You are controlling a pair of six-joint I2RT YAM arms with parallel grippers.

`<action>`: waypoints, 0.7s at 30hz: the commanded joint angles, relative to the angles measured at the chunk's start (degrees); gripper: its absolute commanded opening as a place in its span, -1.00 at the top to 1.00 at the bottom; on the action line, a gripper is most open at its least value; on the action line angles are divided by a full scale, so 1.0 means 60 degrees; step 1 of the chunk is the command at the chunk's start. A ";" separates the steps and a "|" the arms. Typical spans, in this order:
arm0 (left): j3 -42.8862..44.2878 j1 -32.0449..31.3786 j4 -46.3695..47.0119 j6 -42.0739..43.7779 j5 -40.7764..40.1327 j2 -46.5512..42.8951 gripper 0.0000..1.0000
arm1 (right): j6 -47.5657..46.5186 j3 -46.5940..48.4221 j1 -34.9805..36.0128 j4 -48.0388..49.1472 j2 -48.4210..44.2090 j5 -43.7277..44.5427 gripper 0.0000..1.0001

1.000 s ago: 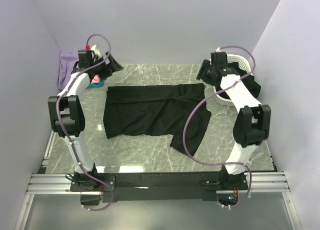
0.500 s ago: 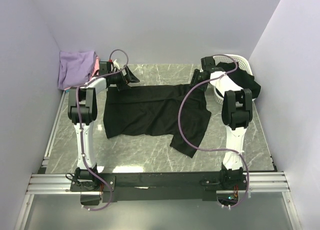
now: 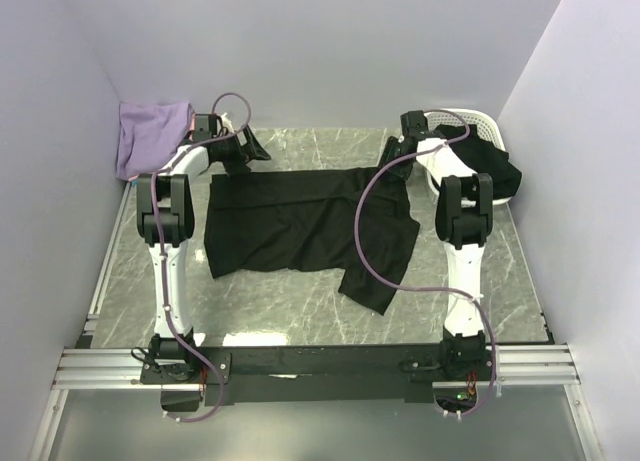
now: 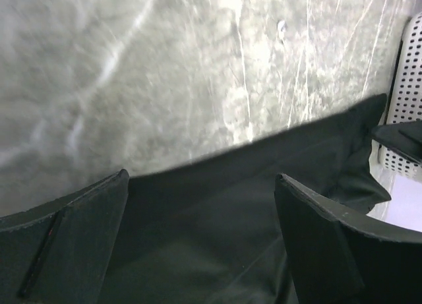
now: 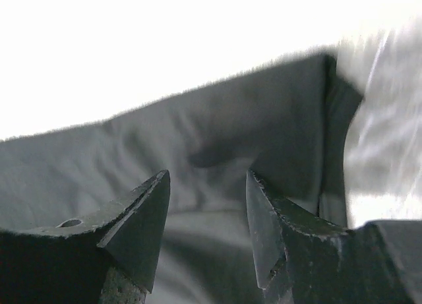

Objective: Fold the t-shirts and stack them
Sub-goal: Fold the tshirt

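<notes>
Marble table (image 3: 300, 306) holds a black t-shirt (image 3: 300, 221) spread flat left of the white basket (image 3: 482, 124), long axis left-right, sleeve end toward the basket, left gripper (image 3: 258, 153) fingers wide apart at its far corner away from the basket, right gripper (image 3: 390, 165) fingers partly apart at the basket-side corner.

Matt black cloth t-shirt (image 3: 300, 226); glossy grey marble-look table (image 3: 270, 306); white perforated plastic basket (image 3: 488, 129)

No legible text or labels anywhere.
</notes>
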 commanded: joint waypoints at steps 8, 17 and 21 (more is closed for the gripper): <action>0.2441 0.0707 -0.0582 0.0408 -0.0240 0.1484 -0.99 | 0.0033 0.3558 -0.0457 -0.0968 0.2138 -0.0191 -0.19; 0.1419 0.0635 0.0693 0.0437 0.0127 0.0242 -0.99 | -0.0845 0.0074 -0.0428 0.2313 -0.0934 -0.0966 -0.23; 0.0408 0.0370 0.1074 0.0496 -0.0341 -0.1541 -0.99 | -0.1343 -0.1245 0.0009 0.2742 -0.2766 -0.0718 -0.25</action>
